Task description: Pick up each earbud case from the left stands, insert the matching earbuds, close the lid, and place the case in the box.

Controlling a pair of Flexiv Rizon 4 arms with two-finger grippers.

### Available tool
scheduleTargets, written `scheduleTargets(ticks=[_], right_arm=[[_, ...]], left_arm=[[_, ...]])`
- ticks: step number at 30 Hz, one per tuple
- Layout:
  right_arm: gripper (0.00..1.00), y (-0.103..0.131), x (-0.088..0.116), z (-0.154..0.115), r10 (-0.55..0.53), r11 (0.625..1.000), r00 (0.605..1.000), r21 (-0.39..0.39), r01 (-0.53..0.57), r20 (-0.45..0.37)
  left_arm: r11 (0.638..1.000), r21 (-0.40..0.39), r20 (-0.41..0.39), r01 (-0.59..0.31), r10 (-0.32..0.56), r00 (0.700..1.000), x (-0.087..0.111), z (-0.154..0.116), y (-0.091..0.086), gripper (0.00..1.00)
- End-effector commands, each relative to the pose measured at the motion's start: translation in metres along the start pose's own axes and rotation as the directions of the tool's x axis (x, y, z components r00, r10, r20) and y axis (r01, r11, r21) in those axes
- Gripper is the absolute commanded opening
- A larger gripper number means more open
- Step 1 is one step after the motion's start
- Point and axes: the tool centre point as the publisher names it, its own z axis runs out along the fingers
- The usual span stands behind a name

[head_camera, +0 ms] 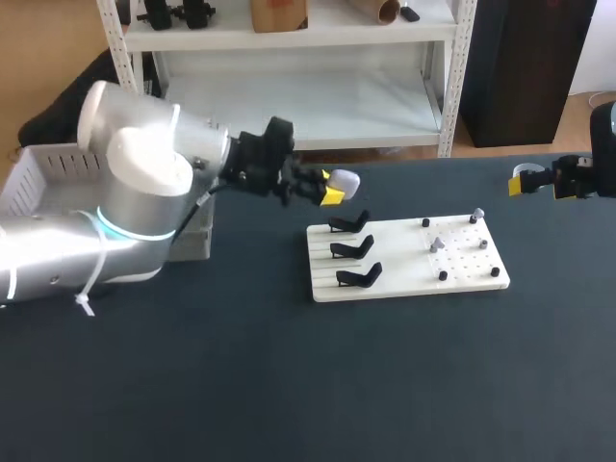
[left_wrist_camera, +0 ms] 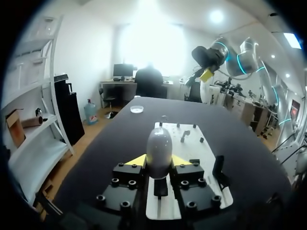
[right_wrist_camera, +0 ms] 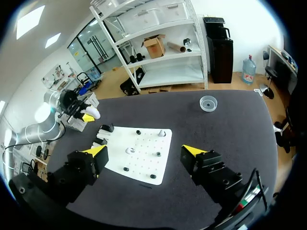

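Near stands, left jaws seemingly grip case.

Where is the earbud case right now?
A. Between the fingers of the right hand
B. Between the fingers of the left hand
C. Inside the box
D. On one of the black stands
B: the earbud case is clamped between the yellow tips of the left hand, while the three black stands are bare and the right hand is open and empty.
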Motion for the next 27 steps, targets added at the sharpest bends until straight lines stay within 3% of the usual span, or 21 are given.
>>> scheduleTargets(ticks=[1, 5, 7, 13, 27], right_arm=[[1.0, 0.014, 0.001, 0.006, -0.026, 1.0, 0.999, -0.002, 0.026, -0.023], [1.0, 0.042, 0.004, 0.018, -0.047, 0.999, 0.998, -0.01, 0.046, -0.042], [1.0, 0.057, 0.007, 0.024, -0.09, 0.994, 0.995, 0.064, 0.092, -0.031], [1.0, 0.09, 0.012, 0.04, -0.094, 0.996, 0.995, 0.001, 0.094, -0.033], [1.0, 0.115, 0.007, 0.07, -0.14, 0.989, 0.985, -0.06, 0.135, -0.096]], left_arm=[[0.997, -0.076, -0.007, -0.003, 0.003, 1.0, -0.02, -0.008, -0.022, 0.0], [0.995, -0.103, -0.021, -0.016, 0.014, 1.0, -0.032, -0.009, -0.028, 0.0], [0.995, -0.1, -0.022, -0.022, 0.02, 1.0, -0.036, -0.007, -0.03, 0.0], [0.994, -0.091, -0.018, -0.058, 0.057, 0.998, -0.046, 0.0, -0.031, 0.0], [0.991, -0.01, 0.009, -0.137, 0.137, 0.991, -0.061, 0.016, -0.058, 0.0]])
